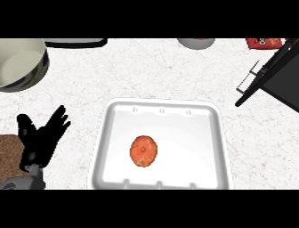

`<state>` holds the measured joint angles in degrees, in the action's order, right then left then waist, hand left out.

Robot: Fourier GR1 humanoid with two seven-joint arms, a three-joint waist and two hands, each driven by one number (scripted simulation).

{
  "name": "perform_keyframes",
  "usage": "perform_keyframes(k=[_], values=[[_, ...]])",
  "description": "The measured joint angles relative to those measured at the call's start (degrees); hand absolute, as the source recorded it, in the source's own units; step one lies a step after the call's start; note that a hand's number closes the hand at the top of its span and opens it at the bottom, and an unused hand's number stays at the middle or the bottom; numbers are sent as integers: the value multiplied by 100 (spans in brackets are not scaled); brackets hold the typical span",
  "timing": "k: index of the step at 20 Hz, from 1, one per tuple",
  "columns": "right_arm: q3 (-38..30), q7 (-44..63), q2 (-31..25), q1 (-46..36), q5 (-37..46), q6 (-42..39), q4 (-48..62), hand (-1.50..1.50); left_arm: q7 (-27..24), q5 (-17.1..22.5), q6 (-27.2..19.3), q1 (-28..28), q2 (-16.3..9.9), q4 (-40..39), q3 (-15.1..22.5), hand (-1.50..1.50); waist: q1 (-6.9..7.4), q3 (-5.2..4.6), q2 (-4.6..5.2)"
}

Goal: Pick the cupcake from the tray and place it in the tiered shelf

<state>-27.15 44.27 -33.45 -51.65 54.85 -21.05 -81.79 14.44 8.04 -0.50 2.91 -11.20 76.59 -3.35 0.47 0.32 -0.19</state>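
Observation:
An orange-topped cupcake (145, 151) lies near the middle of a white tray (162, 109) on the marble counter. The black tiered shelf (284, 75) stands at the right edge, only partly in view. My left hand (42, 135) shows at the lower left, left of the tray, fingers straight and pointing up, holding nothing and touching neither tray nor cupcake. My right hand does not show.
A large pale bowl (11, 62) sits at the top left. At the far edge are a dark flat object (76, 42), a grey round item (196, 42) and a red packet (264, 42). A brown round thing (1, 156) lies at the lower left.

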Motion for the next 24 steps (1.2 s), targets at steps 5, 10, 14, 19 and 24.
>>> perform_keyframes(k=[5,10,14,19,24], values=[[29,-324,-167,145,-46,424,394,150,19,26,49,-39,11,106,-48,0,-1,-8,4],[11,-737,-403,81,-241,676,858,150,30,-33,50,-98,58,172,-24,0,2,-6,4],[92,-869,-425,104,-327,855,1031,150,240,-67,0,-118,74,369,-6,0,2,-15,5],[104,-812,-618,211,-460,634,939,150,234,-61,39,-50,49,210,-100,0,-24,-19,5],[-268,-521,-419,90,-620,1302,844,-150,351,-44,67,0,32,214,-118,0,-20,-23,9]])
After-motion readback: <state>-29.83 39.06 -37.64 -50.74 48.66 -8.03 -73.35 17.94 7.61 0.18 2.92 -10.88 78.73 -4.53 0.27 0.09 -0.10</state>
